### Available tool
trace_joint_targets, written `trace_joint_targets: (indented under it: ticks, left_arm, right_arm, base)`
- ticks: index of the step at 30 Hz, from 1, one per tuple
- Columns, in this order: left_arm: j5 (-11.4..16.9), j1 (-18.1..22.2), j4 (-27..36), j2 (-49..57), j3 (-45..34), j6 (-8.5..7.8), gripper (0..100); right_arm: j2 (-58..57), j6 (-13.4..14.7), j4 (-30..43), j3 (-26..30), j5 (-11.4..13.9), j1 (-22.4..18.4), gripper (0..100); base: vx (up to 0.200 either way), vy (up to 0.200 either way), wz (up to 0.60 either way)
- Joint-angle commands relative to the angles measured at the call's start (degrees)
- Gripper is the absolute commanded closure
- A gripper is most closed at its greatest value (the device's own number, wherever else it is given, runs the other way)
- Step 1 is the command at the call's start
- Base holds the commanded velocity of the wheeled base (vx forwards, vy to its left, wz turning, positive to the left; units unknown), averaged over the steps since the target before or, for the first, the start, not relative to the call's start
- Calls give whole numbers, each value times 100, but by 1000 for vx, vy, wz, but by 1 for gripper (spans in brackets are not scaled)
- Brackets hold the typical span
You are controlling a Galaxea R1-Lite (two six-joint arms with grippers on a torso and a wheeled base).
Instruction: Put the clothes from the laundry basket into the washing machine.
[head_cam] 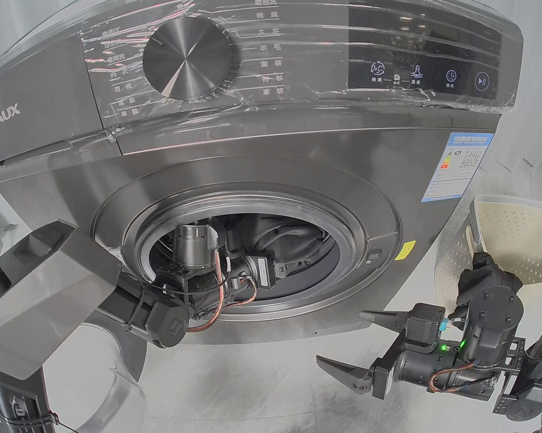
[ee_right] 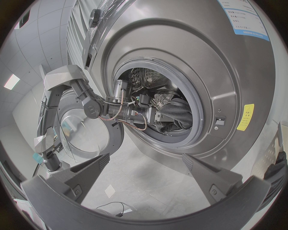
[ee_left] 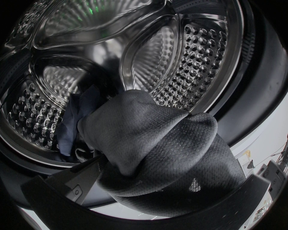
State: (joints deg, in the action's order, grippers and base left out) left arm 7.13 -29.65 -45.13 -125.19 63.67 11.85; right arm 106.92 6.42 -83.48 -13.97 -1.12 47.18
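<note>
Pushing the garment (ee_left: 156, 149) deeper before backing away is what this step needs, I judge. Its bulk sits at the mouth of the drum (ee_left: 198, 60), partly over the lip, and left there it could slide back out. Push it past the lip toward the blue cloth (ee_left: 75, 119) lying farther inside the drum. Then draw straight back so no fold catches on a finger.

The left gripper (ee_right: 160, 117) is just inside the drum's mouth, open at the bunched garment, though cloth hides most of its fingers. Its arm comes in from the side of the drum where the door (ee_right: 84, 134) hangs open, forearm about level across the mouth. The right gripper (head_cam: 343, 338) hangs outside, below and in front of the drum, jaws wide apart and holding nothing. The basket (head_cam: 534, 216) stands outside too, to the right of the drum.
</note>
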Motion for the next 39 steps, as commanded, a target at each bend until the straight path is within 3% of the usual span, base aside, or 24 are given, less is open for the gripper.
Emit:
trace_joint_targets:
  ticks: [1, 3, 7, 13, 14, 15, 19, 22, 26, 28, 30, 38, 39]
  left_arm:
    - [78, -50, -22, 319, -144, 10, 0]
    - [51, -59, -31, 275, -136, -25, 0]
    - [-1, -24, -207, 47, -13, -262, 0]
    - [-318, 3, -804, -639, 348, -306, 0]
    - [-353, 12, -963, -797, 400, -394, 0]
    - [-362, 29, -1015, -867, 436, -455, 100]
    - [-476, 100, -1279, -1333, 989, -473, 100]
    - [-1003, 275, -1569, -1860, 2009, -420, 100]
    - [-1434, 460, -1551, -2186, 2835, -244, 100]
    - [-1434, 460, -1551, -2186, 2835, -244, 100]
    - [-1680, 627, -1525, -2370, 3424, -165, 100]
    - [-1777, 636, -1516, -2353, 3415, -60, 100]
    - [-1777, 618, -1499, -2353, 3371, -25, 0]
  right_arm:
    - [4, -1, -1, 0, -2, -7, 0]
    - [4, -1, -1, 0, -2, 2, 0]
    - [4, -1, -1, 8, -2, 2, 0]
    - [21, -1, -1, 8, -2, 2, 0]
    - [48, -1, -1, 17, -2, 2, 0]
    - [39, -1, -1, 26, -2, 2, 0]
    - [48, -1, -1, 26, -2, 2, 0]
    - [57, -1, -1, 35, -2, 2, 0]
    - [83, 8, -1, 44, -2, 2, 0]
    - [83, 8, -1, 44, -2, 2, 0]
    - [101, 8, -1, 44, -2, 2, 0]
    - [127, 8, -1, 44, -2, 2, 0]
    - [127, 8, -1, 44, -2, 2, 0]
  base:
    - [0, 0, 0]
    - [0, 0, 0]
    - [0, 0, 0]
    - [0, 0, 0]
    - [0, 0, 0]
    - [0, 0, 0]
    - [0, 0, 0]
    - [0, 0, 0]
    - [0, 0, 0]
    - [0, 0, 0]
    - [0, 0, 0]
    - [0, 0, 0]
    - [0, 0, 0]
